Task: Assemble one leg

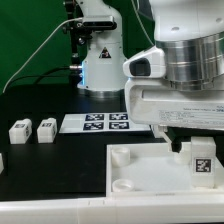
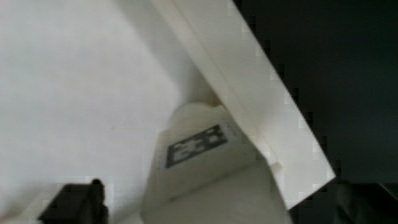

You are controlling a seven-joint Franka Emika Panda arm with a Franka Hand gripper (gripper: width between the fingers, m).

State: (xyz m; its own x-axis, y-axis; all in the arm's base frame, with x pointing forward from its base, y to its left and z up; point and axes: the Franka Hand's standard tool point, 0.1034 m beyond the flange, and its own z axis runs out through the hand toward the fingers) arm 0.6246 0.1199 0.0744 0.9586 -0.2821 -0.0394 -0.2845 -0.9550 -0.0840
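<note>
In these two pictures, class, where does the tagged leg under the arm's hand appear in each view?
Exterior view: the leg stands low at that view's right, on the panel, under the hand.
Wrist view: it fills the middle, tag facing the camera, against the panel's edge.
Shared landmark: the leg's black-and-white tag.

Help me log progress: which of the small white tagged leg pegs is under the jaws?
The small white tagged leg peg over the large white square panel; the other pegs sit apart on the black table.
</note>
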